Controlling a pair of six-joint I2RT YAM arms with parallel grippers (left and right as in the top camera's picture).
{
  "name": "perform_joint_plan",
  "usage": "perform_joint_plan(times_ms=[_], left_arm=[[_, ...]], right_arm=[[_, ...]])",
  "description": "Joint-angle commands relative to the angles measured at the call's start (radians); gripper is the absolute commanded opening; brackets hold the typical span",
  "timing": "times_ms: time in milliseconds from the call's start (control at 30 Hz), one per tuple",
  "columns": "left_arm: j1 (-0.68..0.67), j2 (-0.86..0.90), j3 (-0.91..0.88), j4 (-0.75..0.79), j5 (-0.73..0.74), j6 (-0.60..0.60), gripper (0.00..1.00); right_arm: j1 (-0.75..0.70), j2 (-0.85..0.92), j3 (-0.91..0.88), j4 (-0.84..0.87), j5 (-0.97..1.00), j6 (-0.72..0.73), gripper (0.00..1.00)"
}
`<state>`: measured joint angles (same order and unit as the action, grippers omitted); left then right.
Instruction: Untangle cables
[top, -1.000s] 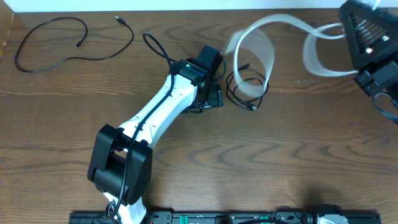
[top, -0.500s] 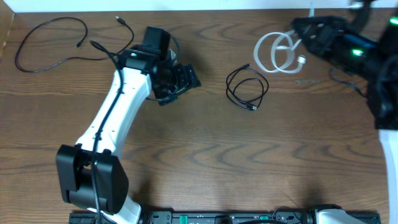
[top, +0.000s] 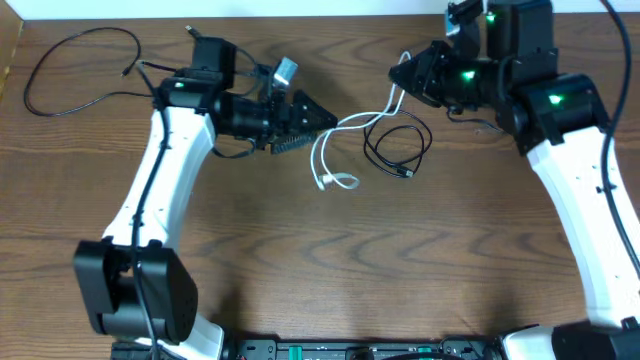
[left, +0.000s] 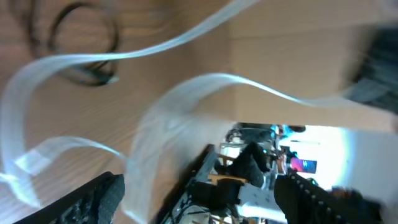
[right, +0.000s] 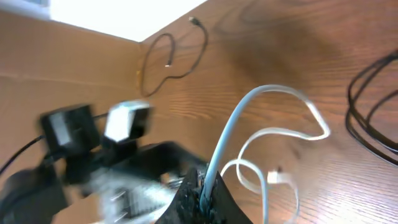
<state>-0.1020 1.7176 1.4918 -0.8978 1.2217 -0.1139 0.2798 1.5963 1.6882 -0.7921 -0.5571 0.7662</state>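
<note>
Slanting from right claw (top: 397, 73): white cable (right: 277, 88)

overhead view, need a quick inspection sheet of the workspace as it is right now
surface: wooden table, brown grain
job's things: white cable runs from the right gripper past the left gripper's tips, its end looped in the air; short black cable coiled beside it; long black cable spread at the far left, apart
clutter: nothing seen
grippers: left gripper jaws open; right gripper jaws shut on the white cable
cables: black lead along the left arm
surroundings: black rail at the near edge
</note>
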Motion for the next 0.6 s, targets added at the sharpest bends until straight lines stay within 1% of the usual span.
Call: perform_joint_plan(times_ms=[0, 133, 233, 300, 333, 400, 567], left_arm=[[0.012, -0.096, -0.001, -0.002, 0.117, 0.149, 0.82], [0.002, -0.163, -0.001, -0.007, -0.011, 0.151, 0.82], [-0.016, -0.174, -0.001, -0.016, -0.066, 0.151, 0.82], [-0.035, -0.174, -0.001, -0.022, -0.115, 0.151, 0.82], [-0.051, -0.174, -0.001, -0.022, -0.175, 0.151, 0.83], [-0.068, -0.174, -0.001, -0.022, -0.235, 0.151, 0.82], [-0.079, -0.174, -0.001, -0.008, -0.254, 0.151, 0.83]], right_arm=[[0.031, 0.05, 0.0, 0.0, 0.035, 0.076, 0.02], [0.089, 0.125, 0.0, 0.006, 0.034, 0.221, 0.01], [0.118, 0.152, 0.0, 0.031, 0.019, 0.301, 0.02], [0.134, 0.157, 0.0, 0.056, -0.005, 0.363, 0.02], [0.144, 0.157, 0.0, 0.082, -0.023, 0.406, 0.02], [0.152, 0.156, 0.0, 0.137, -0.067, 0.426, 0.02], [0.153, 0.156, 0.0, 0.244, -0.142, 0.509, 0.02]])
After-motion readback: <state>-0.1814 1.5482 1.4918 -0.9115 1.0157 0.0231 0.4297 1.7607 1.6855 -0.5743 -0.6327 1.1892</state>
